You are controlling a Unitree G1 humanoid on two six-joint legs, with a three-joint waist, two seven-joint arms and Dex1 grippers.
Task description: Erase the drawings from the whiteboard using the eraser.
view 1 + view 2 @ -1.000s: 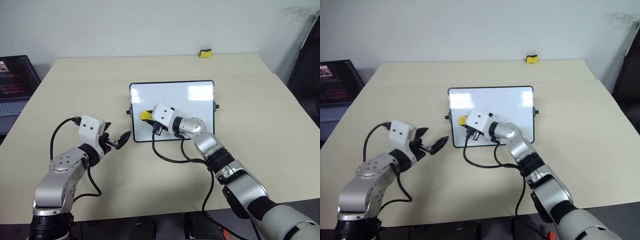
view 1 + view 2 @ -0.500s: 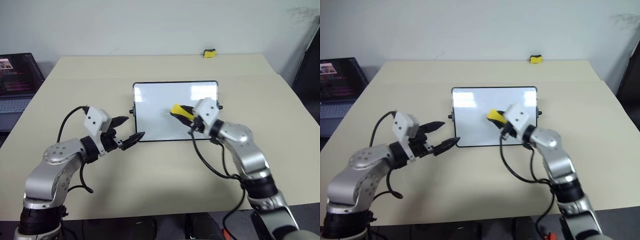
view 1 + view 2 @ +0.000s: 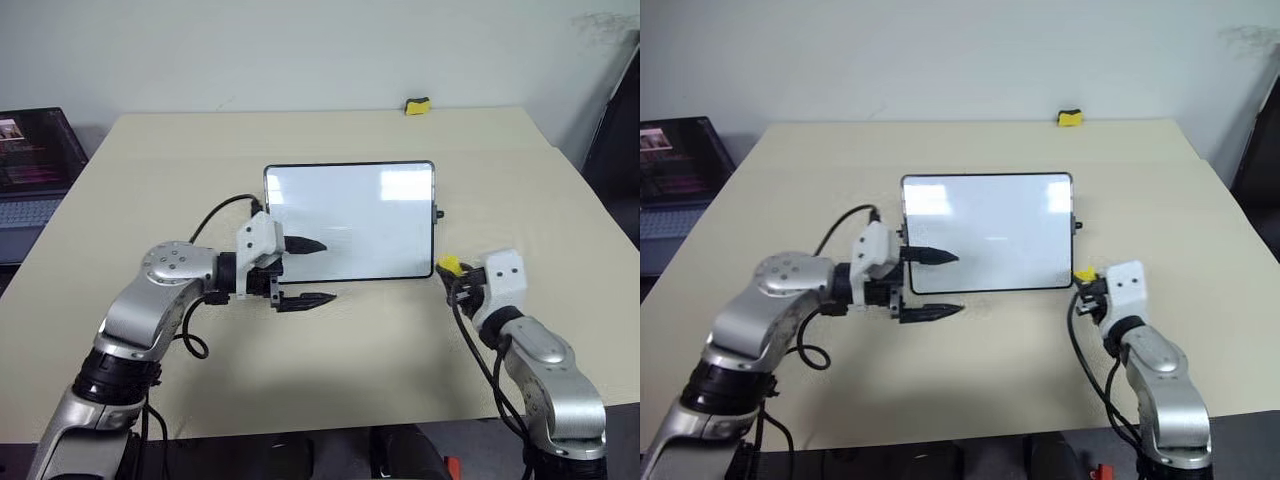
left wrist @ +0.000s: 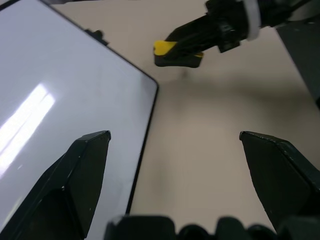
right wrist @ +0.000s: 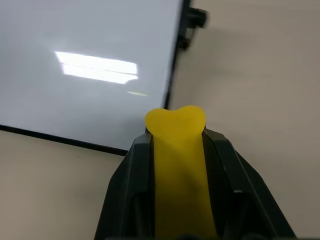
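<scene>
A: The whiteboard point(image 3: 350, 220) lies flat in the middle of the table point(image 3: 330, 360), and its white face looks bare of marks; only light glare shows on it, so no drawings can be made out from here.

B: Then the wiping looks finished, as a judgement. Where is the eraser point(image 5: 177, 165)?

A: Pinched between the two black fingers of the right gripper point(image 3: 455, 280), which is closed on it, the yellow sponge squeezed into a notch at the tip. It sits just off the board's near right corner, over bare table, apart from the frame.

B: And the left gripper point(image 3: 305, 272)?

A: Its fingers are spread wide and hold nothing. One fingertip reaches over the board's near left edge, the other lies over the table just below that edge.

B: So the step in hand is most likely checking the board or putting the eraser down.

A: Probably. To do it well, the right arm should set the sponge on open table to the right, clear of the frame's side knob point(image 3: 440, 213), and release only once it rests flat. The left fingertip over the board should lift straight away, not drag, lest it scuff the surface or shove the board.

B: The small yellow block point(image 3: 415, 105) at the far edge?

A: A different one, well apart; leave it.
</scene>
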